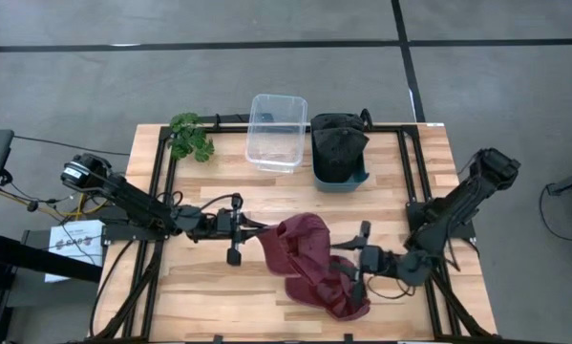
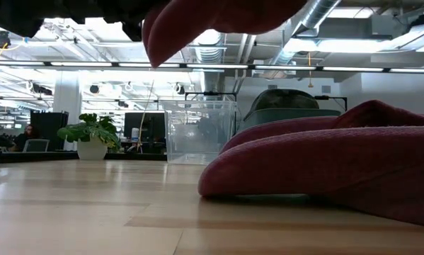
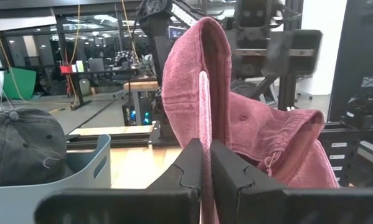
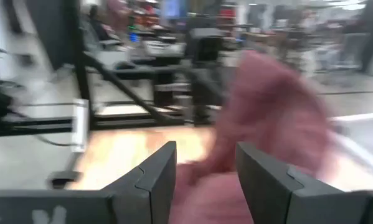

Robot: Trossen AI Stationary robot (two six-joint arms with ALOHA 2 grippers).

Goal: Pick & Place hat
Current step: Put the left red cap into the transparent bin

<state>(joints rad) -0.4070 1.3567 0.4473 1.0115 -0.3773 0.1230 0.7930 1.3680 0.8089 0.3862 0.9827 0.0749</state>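
A maroon hat (image 1: 309,272) lies on pale striped wood (image 1: 200,296); a charcoal cap (image 1: 338,143) fills a blue-grey bin (image 1: 339,179) beside a clear one.

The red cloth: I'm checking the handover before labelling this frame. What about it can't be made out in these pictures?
- Right hand, right wrist view: blurred; contact with the red cloth unclear.
- Low view: cloth cut off at the right edge and blocks the table behind.
- High view: folds hide whether it is a hat.
- Left hand is shut on it.

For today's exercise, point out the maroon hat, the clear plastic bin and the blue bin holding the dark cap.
maroon hat (image 1: 309,263), high view, middle of its crown.
clear plastic bin (image 1: 252,143), high view, left rim.
blue bin (image 1: 339,182), high view, near rim.
dark cap (image 1: 339,145), high view, top of its crown.
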